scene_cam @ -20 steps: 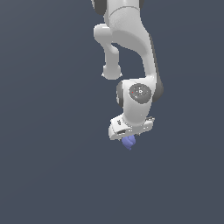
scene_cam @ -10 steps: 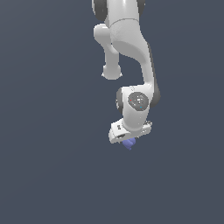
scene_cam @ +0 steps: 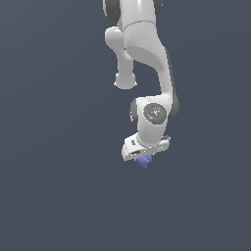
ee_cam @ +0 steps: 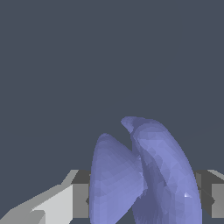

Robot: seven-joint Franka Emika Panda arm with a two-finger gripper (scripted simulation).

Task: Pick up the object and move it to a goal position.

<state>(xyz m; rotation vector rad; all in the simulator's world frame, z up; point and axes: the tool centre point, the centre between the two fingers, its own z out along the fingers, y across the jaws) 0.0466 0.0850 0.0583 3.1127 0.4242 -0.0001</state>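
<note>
white panda gripper [scene_cam: 143, 158] clamped shut around periwinkle-blue lobed lump [scene_cam: 144, 162], fingers [ee_cam: 65, 201] pressed on both sides; lump [ee_cam: 144, 175] sticking out below the fingertips, plain dark grey backdrop all round.

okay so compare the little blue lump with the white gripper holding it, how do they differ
Colour: the small periwinkle-blue lobed lump is blue all over; the white robot gripper is white with grey finger pads.
Size: in the exterior view the lump is far smaller than the gripper.
Shape: the lump is rounded and irregular, with curved lobes; the gripper is blocky and flat-faced.
Shared: both look matte, and they touch, the lump sitting between the fingers.
</note>
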